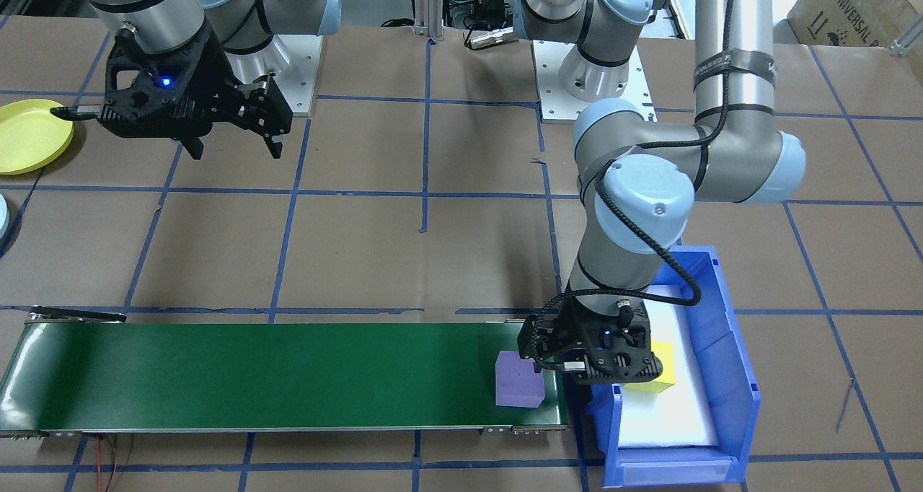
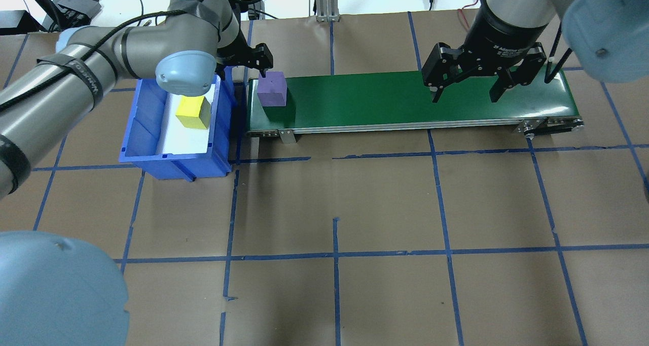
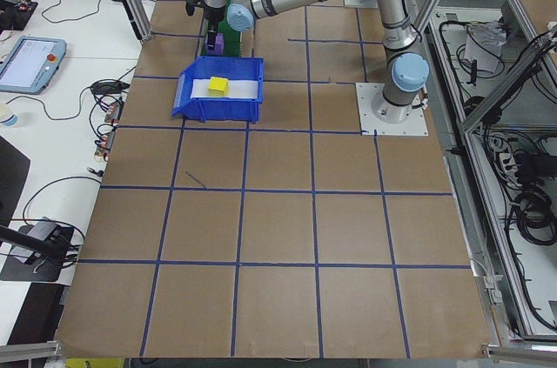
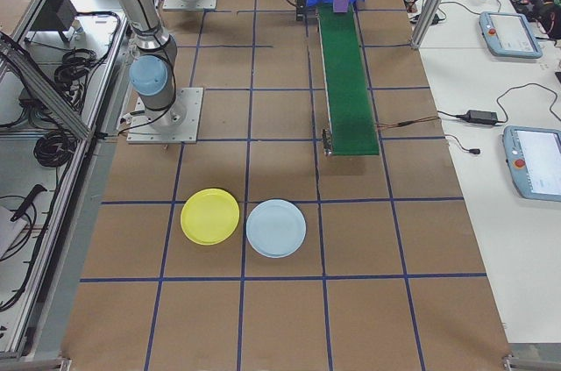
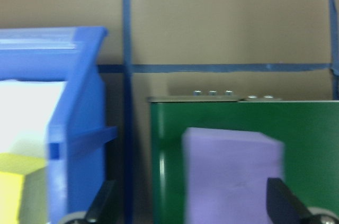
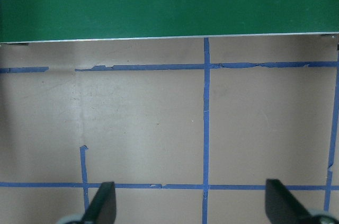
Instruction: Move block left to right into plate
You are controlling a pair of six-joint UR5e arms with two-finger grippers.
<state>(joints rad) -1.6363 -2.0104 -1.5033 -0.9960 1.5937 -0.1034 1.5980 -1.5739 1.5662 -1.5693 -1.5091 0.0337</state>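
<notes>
I am watching the purple block (image 2: 272, 89) sitting at the bin end of the green belt (image 2: 405, 100). My left gripper (image 5: 193, 203) is hanging spread open above it, off toward the bin, apparently just letting go. The right gripper (image 2: 464, 90) is waiting open over the tiles beside the belt's middle. Next, I judge, the belt carries the block across for pickup toward a plate (image 4: 209, 216).

A blue bin (image 2: 137, 133) at the table's left holds a yellow block (image 2: 192, 112) — a light-blue plate (image 4: 276, 228) lies far right, beside a yellow one.
</notes>
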